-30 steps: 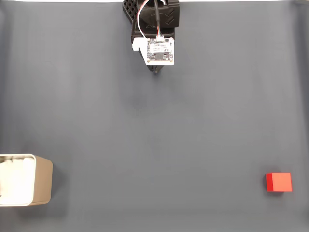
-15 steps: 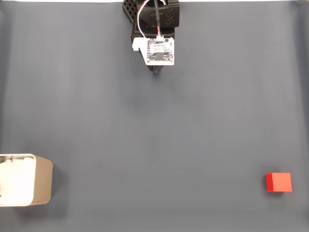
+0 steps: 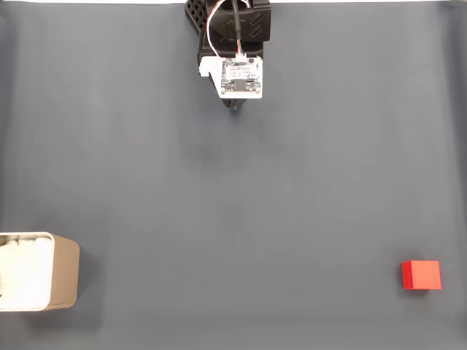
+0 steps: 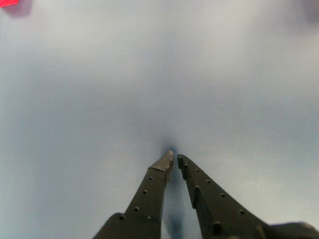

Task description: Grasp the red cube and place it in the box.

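Observation:
The red cube point(image 3: 421, 275) lies on the dark grey mat at the lower right of the fixed view; a sliver of it point(image 4: 9, 3) shows at the top left corner of the wrist view. The beige box point(image 3: 36, 271) with a white inside stands at the lower left edge of the fixed view. My gripper point(image 3: 236, 107) is folded back near the arm's base at the top middle, far from both. In the wrist view my gripper point(image 4: 174, 158) has its two dark fingers nearly touching at the tips, with nothing between them.
A wide stretch of bare grey mat point(image 3: 233, 211) lies between the arm, the box and the cube. A white circuit board point(image 3: 241, 76) sits on top of the arm's wrist. The mat's far edge runs along the top of the fixed view.

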Tool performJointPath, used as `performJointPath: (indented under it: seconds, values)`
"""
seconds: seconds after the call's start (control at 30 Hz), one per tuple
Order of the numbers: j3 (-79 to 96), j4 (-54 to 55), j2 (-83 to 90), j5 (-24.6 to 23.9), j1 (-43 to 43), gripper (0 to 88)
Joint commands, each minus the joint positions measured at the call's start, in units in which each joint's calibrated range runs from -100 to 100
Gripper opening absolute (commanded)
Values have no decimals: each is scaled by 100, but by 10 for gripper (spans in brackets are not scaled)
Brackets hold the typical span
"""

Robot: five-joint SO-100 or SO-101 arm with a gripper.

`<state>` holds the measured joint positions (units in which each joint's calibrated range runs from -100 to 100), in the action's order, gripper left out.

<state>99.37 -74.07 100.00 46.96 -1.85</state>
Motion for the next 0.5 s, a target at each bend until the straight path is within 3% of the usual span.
performJointPath:
  seconds: [0.0, 0.27, 0.47]
  values:
    - [45, 5, 0, 103, 72, 0]
    - [-1059, 2111, -685, 103, 129, 0]
    - [-3568, 2152, -2166, 142, 58, 0]
